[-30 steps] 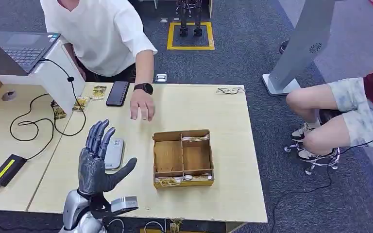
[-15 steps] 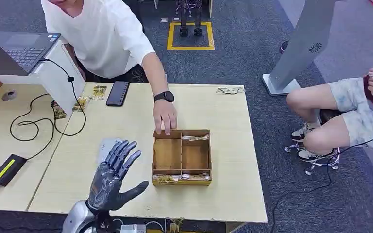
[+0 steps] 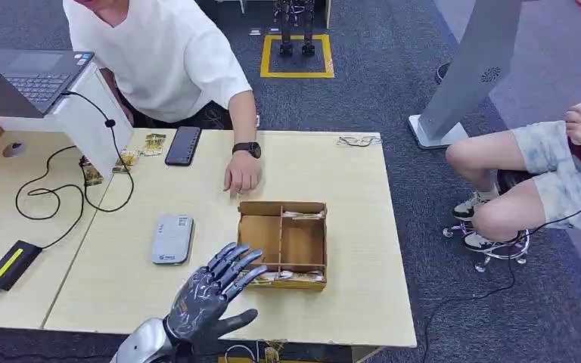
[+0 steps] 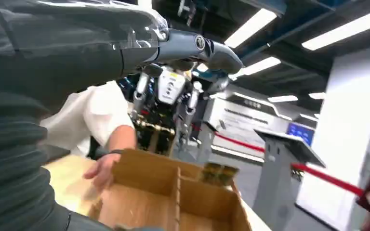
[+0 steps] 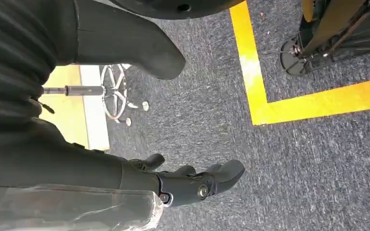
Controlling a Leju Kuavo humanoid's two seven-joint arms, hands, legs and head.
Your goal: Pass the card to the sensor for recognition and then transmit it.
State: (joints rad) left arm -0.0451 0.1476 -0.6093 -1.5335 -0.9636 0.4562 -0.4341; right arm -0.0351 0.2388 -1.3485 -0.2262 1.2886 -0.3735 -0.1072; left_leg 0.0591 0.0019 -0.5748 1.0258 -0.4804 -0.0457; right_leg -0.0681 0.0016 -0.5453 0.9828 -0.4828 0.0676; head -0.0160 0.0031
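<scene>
A grey card sensor (image 3: 172, 239) lies flat on the pale table (image 3: 348, 174). To its right stands a wooden divided box (image 3: 281, 206) with cards (image 3: 303, 215) in its far strip and more cards (image 3: 296, 276) in its near strip. My left hand (image 3: 212, 295) hovers at the box's near left corner, fingers spread and holding nothing. In the left wrist view its fingers (image 4: 197, 48) reach over the box (image 4: 144, 204), with cards (image 4: 217, 171) at the far wall. My right hand (image 5: 188, 185) hangs over the carpet, fingers loose and empty.
A person in white leans over the far side, one hand (image 3: 240, 178) resting on the table by the box's far left corner. A phone (image 3: 183, 145), laptop (image 3: 34, 76), cables and a black adapter (image 3: 11, 263) sit to the left. A seated person (image 3: 545, 181) is at the right.
My left hand has swung from over the sensor to the right and nearer, ending by the box. The person's hand reached to the box's far wall, then drew back a little.
</scene>
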